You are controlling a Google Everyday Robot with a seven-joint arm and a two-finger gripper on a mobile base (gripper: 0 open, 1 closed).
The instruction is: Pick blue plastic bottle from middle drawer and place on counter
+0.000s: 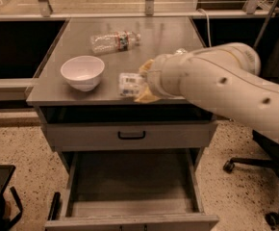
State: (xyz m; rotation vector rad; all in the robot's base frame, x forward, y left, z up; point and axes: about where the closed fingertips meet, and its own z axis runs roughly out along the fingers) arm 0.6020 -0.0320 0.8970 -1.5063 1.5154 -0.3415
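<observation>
Clear plastic, pale label: blue plastic bottle [130, 84], lying sideways, long axis left-right, free end toward white bowl [82, 72]. Position: over tabletop [168, 32] front edge, its right end clamped in pincer [142, 83]. Bowl interior bare. Middle drawer [130, 177] open, bare grey floor showing.

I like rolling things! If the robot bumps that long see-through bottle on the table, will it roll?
Probably: the clear bottle lies on its side on the smooth counter. It looks empty, so likely light. The gripper, over the counter's front edge, holds the blue plastic bottle.
</observation>
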